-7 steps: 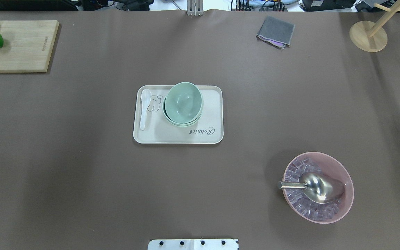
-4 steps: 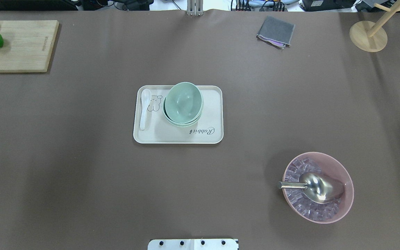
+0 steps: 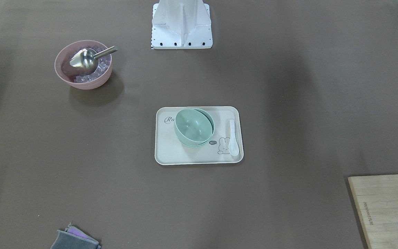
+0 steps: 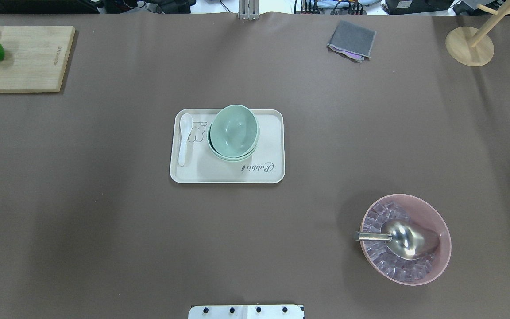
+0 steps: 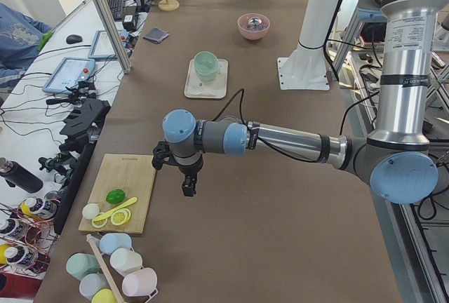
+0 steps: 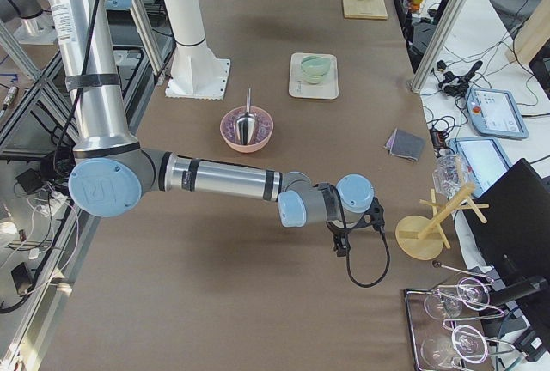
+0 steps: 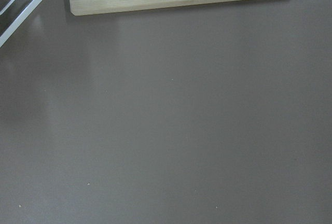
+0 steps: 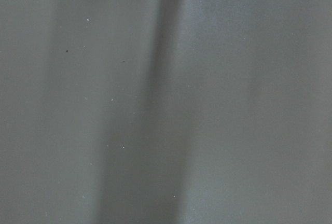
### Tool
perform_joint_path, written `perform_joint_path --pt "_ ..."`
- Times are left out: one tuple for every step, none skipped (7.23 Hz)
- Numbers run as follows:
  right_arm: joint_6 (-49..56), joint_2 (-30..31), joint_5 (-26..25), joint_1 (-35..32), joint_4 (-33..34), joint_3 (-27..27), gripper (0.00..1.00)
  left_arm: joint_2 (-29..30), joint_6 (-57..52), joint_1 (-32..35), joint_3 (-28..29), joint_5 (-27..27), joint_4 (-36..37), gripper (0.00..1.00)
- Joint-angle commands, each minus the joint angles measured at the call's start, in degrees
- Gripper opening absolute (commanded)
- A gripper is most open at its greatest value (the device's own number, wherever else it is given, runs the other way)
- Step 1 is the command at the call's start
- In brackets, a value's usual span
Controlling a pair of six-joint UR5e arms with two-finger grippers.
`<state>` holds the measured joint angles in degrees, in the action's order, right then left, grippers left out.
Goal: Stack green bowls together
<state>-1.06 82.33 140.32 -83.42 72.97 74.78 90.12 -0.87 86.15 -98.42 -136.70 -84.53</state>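
green bowls: nested, top one looks tilted, on tray, centre of overhead frame | handling: likely light, stiff, slick plastic; pinch top rim wall | left gripper, right gripper: side views only, well off the tray, jaw state can't tell | vs earlier overhead: nothing moved

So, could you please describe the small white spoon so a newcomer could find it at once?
Find the cream rectangular tray in the middle of the brown table. On it, beside the nested mint-green round bowls, lies the small white spoon by a rabbit drawing. It alone is white and slim.
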Motion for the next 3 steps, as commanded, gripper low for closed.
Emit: perform_joint_path --pt "-0.1 0.0 0.2 0.0 0.0 0.1 1.0 -0.1 -0.1 -0.1 1.2 -0.4 -0.3 0.98" --pt "0.0 0.0 0.2 0.0 0.0 0.1 1.0 0.0 -0.1 0.0 0.4 -0.4 -0.3 0.98" --pt "0.0 0.0 0.1 0.0 0.1 0.0 1.0 -0.1 -0.1 0.0 -0.3 -2.6 0.1 0.98"
